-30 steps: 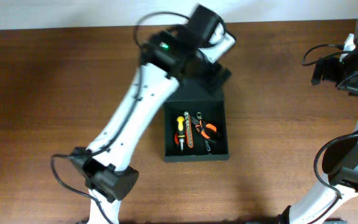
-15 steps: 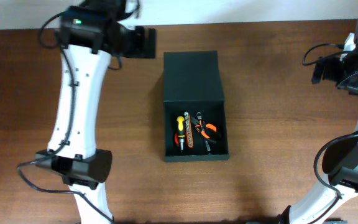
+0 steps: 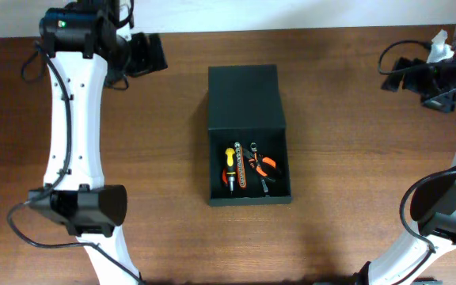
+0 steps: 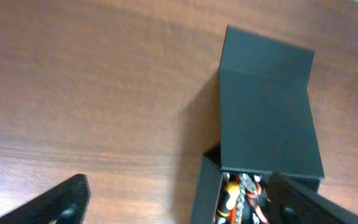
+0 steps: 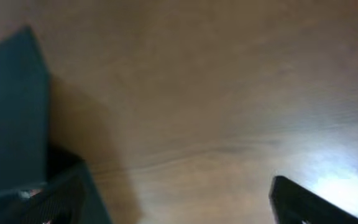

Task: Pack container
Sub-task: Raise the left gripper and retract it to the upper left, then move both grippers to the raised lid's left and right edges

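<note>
The container (image 3: 244, 95) is a matte black box in the middle of the table. Its flap lid is open, tipped back behind the box, and the whole box is uncovered. Inside lie a yellow-handled screwdriver (image 3: 229, 162), a strip of bits (image 3: 241, 170) and orange-handled pliers (image 3: 266, 168). My left gripper (image 3: 153, 55) is high at the back left, well apart from the box, open and empty. Its wrist view shows the box (image 4: 269, 118) and tools (image 4: 241, 196) between open fingers (image 4: 179, 208). My right gripper (image 3: 394, 75) is at the back right, open and empty (image 5: 179, 208).
The table is brown wood (image 3: 355, 174). A white wall edge runs along the back (image 3: 307, 14). The left arm's base (image 3: 81, 210) stands at the front left, and the right arm's base (image 3: 442, 210) at the front right. The right wrist view catches the box's edge (image 5: 11, 112).
My left arm has swung from the box's lid out to the back left. The lid stays open, tipped back behind the box. My right gripper has shifted slightly.
</note>
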Tool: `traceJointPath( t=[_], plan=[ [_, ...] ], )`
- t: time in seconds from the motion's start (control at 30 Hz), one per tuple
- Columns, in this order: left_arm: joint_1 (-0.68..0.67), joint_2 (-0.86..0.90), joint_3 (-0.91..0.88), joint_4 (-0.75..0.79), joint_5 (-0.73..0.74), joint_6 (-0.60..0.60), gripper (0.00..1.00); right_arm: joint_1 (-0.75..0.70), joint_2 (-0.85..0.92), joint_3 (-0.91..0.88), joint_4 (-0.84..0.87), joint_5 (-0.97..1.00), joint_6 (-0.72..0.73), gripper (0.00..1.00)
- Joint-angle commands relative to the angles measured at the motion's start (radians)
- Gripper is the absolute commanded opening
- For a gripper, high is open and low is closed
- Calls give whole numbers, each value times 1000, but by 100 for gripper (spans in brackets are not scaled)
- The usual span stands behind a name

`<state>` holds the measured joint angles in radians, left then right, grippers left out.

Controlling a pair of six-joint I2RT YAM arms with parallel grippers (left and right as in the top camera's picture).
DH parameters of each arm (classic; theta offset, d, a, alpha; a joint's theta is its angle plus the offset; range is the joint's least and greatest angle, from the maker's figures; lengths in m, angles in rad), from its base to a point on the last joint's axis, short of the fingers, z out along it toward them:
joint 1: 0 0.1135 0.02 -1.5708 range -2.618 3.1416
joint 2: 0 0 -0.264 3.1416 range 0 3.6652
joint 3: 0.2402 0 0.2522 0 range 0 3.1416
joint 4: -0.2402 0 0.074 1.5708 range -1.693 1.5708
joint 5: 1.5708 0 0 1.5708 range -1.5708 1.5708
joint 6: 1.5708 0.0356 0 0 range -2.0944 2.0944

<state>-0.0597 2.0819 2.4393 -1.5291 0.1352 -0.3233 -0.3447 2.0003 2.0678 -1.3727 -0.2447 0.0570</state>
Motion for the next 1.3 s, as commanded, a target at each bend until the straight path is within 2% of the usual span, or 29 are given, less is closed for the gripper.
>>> traceJointPath(
  t=[0.0,0.03,0.17,0.2,0.27,0.3,0.37,0.4,0.6,0.83,1.0,1.27],
  plan=[
    [32,74,-64,9,169,-19,83,-3,-2,-3,26,-89,39,80],
    [37,92,-79,11,191,-20,83,-3,2,-3,36,-89,70,77],
    [35,147,-104,23,203,-19,81,3,25,-3,82,-124,121,78],
    [32,167,-108,45,221,-20,57,11,50,-3,111,-178,120,77],
    [30,192,-109,73,254,-20,39,21,81,-3,128,-248,120,72],
    [30,205,-109,85,270,-20,25,30,104,-3,133,-286,121,67],
    [30,233,-109,106,299,-21,6,47,150,-3,136,-342,121,52],
    [30,246,-109,113,315,-21,2,58,174,-3,135,-362,121,45],
    [27,323,-109,124,349,-21,2,124,304,-3,135,-433,121,5],
    [27,400,-109,135,415,-19,2,177,363,-3,143,-437,120,4],
    [27,441,-117,166,543,57,2,203,364,-3,159,-478,116,4],
    [27,471,-122,156,578,56,2,227,365,-3,158,-478,113,4]
  ],
)
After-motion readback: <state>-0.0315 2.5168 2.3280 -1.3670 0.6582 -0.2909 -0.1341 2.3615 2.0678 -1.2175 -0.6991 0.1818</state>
